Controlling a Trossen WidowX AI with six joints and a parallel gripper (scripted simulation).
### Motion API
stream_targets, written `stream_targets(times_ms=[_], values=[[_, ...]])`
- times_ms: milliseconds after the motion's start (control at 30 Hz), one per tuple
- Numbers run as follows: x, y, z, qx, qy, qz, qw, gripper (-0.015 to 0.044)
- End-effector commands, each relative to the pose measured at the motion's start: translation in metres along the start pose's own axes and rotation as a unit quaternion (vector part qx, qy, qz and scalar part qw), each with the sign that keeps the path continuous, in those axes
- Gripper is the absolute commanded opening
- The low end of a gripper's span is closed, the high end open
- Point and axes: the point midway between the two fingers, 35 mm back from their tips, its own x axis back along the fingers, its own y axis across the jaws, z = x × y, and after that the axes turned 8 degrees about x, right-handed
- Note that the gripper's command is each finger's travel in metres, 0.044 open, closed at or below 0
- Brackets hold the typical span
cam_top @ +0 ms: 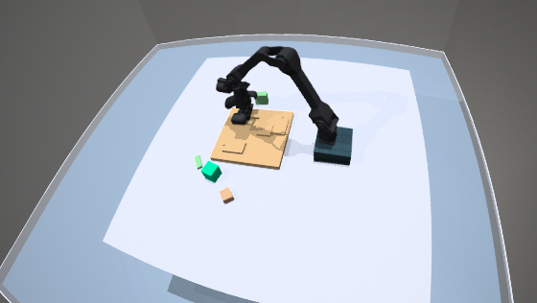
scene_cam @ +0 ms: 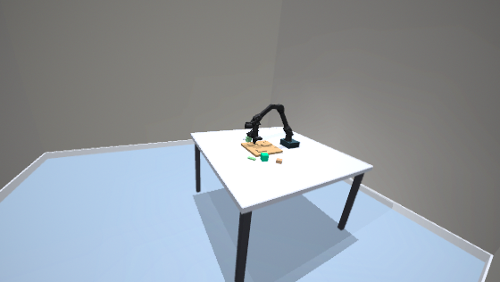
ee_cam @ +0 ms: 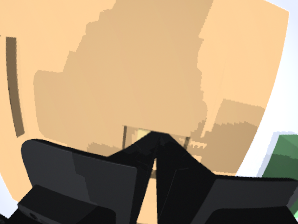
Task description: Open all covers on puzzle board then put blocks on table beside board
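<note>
The tan puzzle board (cam_top: 256,156) (ee_cam: 245,30) lies flat. My gripper (cam_top: 239,123) (ee_cam: 158,135) is shut and empty, with its tips low at the board's far-left part. In the wrist view the tips partly hide a dark-edged square opening with a pale yellow patch inside. Tan covers show at the board's near left (cam_top: 234,148) and middle (cam_top: 264,131); another plate (cam_top: 280,127) is at the right. A green block (cam_top: 262,99) (ee_cam: 283,159) stands off the far edge. A light green bar (cam_top: 198,162), teal cube (cam_top: 211,172) and orange block (cam_top: 226,195) lie on the table off the near-left corner.
The arm's dark base (cam_top: 333,150) (scene_cam: 289,143) stands on the table (cam_top: 307,230) (scene_cam: 290,178), right of the board. The arm arches over the board and its shadow falls across it. A dark curved slot (ee_cam: 13,85) runs along the left in the wrist view.
</note>
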Motion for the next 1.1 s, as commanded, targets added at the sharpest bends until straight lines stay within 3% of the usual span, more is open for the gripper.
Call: stream_targets(times_ms=[0,1067], values=[[0.0,0.0,-0.006,-0.002,-0.001,-0.001,1.0,0.0],[0.026,-0.002,-0.02,-0.002,-0.002,-0.001,1.0,0.0]])
